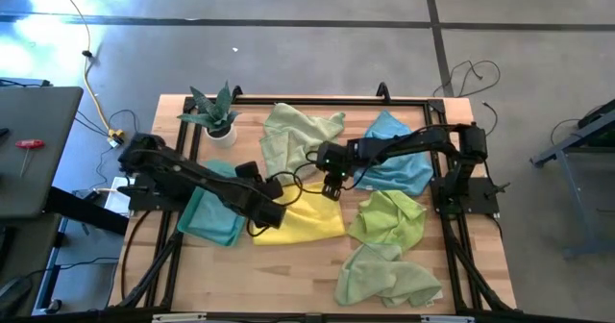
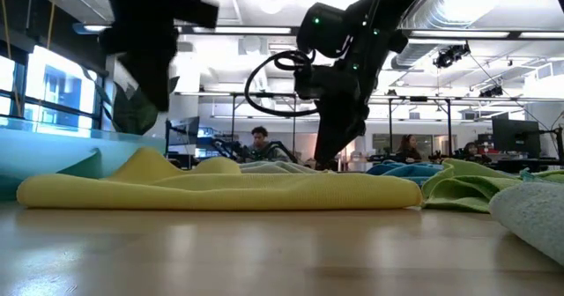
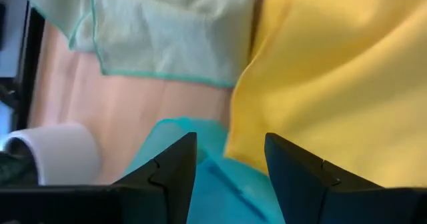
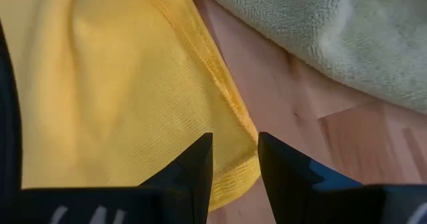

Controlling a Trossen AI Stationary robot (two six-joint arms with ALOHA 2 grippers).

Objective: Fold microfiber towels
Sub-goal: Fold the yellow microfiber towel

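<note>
Right hand low over yellow towel [image 1: 309, 219], left hand higher

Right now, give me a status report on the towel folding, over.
Both grippers open over the yellow towel: left gripper at its teal-side edge, right gripper at a corner. Nothing gripped yet. Teal towel and pale green towel crowd close.

Towels crowd the wooden table [image 1: 307, 265]: the yellow towel [image 1: 312, 217] at its centre, the teal towel [image 1: 213, 217] touching it toward the left edge, pale green towels [image 1: 384, 251] piled toward the front right corner. A potted plant [image 1: 216, 116] blocks the back left corner. Bare wood lies open along the front edge, left of the piled towels.
</note>
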